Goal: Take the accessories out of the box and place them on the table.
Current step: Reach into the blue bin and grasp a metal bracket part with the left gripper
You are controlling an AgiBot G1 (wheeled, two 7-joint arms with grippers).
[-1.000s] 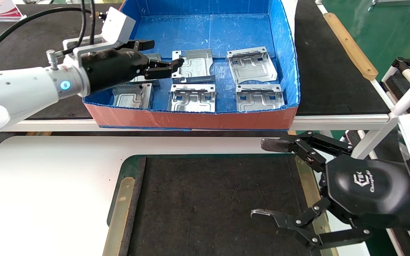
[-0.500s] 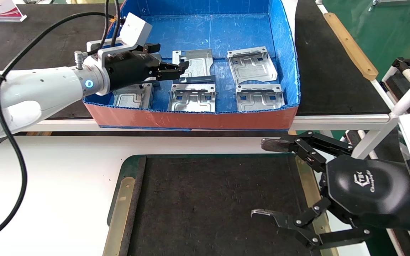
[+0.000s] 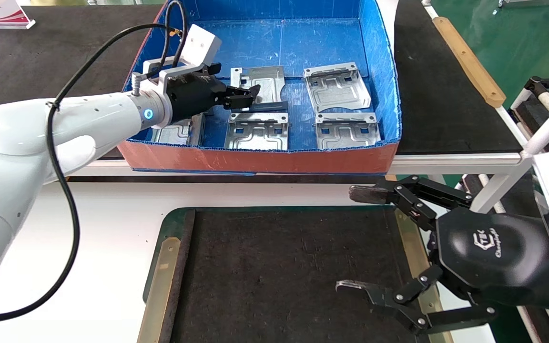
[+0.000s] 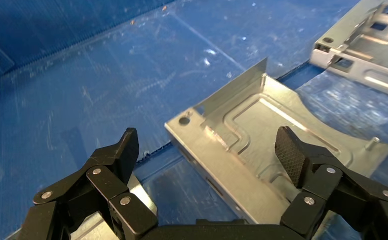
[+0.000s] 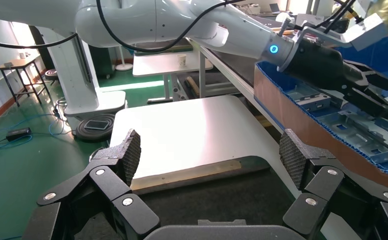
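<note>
Reaching into the box (image 3: 379,71) in the head view, the left gripper (image 3: 248,95) is seen at the middle rear plate (image 3: 267,83); the right gripper (image 3: 358,238) is held over the table (image 3: 112,228), fingers spread. In the left wrist view, the pads (image 4: 291,155) are shown apart, one over the plate's face, none clamped. In the right wrist view, the fingers (image 5: 124,155) are shown wide apart.
</note>
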